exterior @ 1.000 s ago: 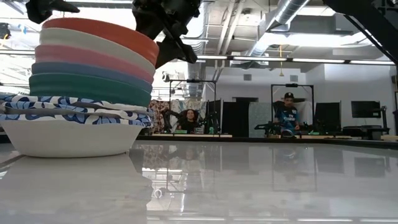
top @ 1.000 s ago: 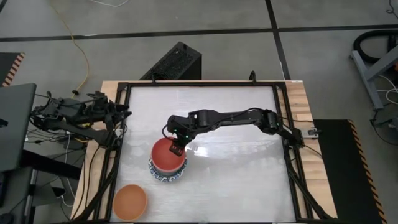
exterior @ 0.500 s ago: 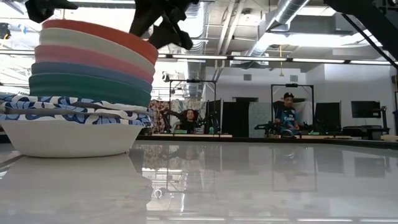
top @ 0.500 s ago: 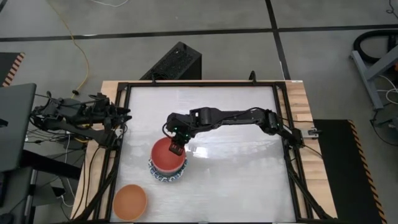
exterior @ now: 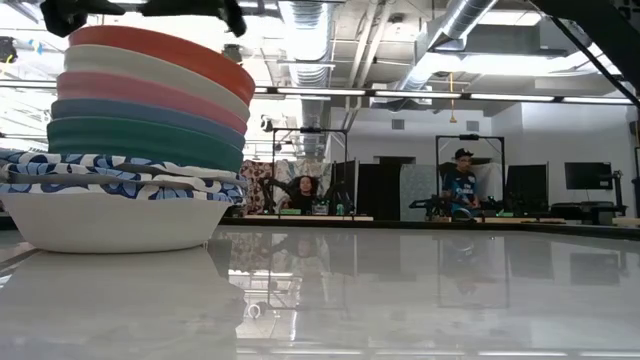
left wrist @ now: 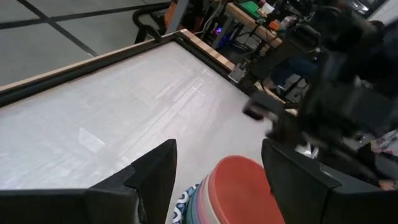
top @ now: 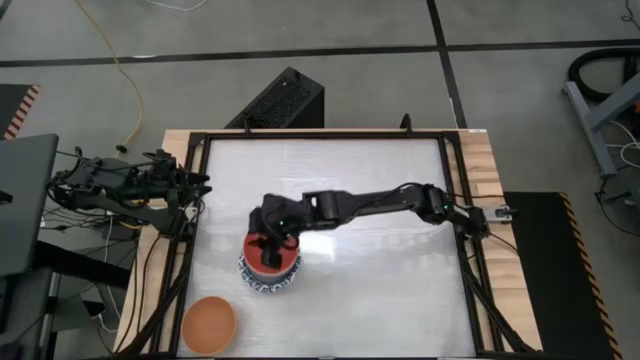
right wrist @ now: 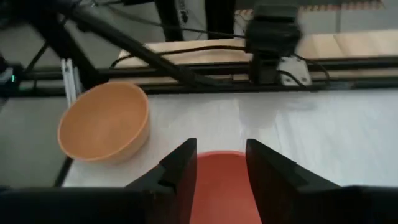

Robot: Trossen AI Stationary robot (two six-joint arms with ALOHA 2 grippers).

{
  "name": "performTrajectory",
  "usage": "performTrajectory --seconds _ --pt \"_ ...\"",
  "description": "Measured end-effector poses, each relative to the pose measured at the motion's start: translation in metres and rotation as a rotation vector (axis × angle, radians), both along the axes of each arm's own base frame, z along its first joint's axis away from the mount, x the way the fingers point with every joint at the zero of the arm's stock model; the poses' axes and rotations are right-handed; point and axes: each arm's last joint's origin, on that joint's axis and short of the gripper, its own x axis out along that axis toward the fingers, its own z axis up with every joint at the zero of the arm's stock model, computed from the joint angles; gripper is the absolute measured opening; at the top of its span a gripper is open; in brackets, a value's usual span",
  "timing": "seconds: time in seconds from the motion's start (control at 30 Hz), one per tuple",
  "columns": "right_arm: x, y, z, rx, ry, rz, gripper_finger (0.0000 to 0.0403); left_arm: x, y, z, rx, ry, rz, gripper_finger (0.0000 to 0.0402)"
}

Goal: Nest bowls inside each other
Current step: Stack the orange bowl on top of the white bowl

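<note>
Watching the orange bowl (top: 208, 323) alone at the counter's (top: 380, 290) near-left corner; beyond it my right claw (top: 268, 252) hangs released over the red-topped bowl stack (top: 270, 283). Left claw (left wrist: 214, 171) waits released, past the left edge.

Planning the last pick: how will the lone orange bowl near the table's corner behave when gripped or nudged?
The round orange bowl sits upright on the smooth glossy white table, so a nudge would probably slide it, not tip it. It looks rigid with a thin rim, likely suiting a rim pinch. It is apparently empty, so probably light.
</note>
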Motion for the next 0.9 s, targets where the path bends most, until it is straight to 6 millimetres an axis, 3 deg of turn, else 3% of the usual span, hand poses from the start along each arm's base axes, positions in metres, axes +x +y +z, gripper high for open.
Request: performTrajectory --seconds 0.13,0.57,0.73,0.9 --pt "0.012 0.009 -0.016 -0.056 -0.031 0.046 0.0141 0.000 0.000 -0.001 0.001 0.008 -0.004 0.0224" --pt "0.029 0.010 -0.051 -0.059 -0.006 0.053 0.0120 -0.001 0.000 -0.003 -0.021 0.031 -0.004 0.0224" --pt "0.027 0.010 -0.045 -0.055 -0.014 0.065 0.0120 0.007 -0.005 -0.004 -0.021 0.073 -0.129 0.0224" --pt "0.009 0.007 -0.002 -0.053 -0.094 0.063 0.0120 0.026 -0.014 -0.008 -0.013 0.174 -0.274 0.0224"
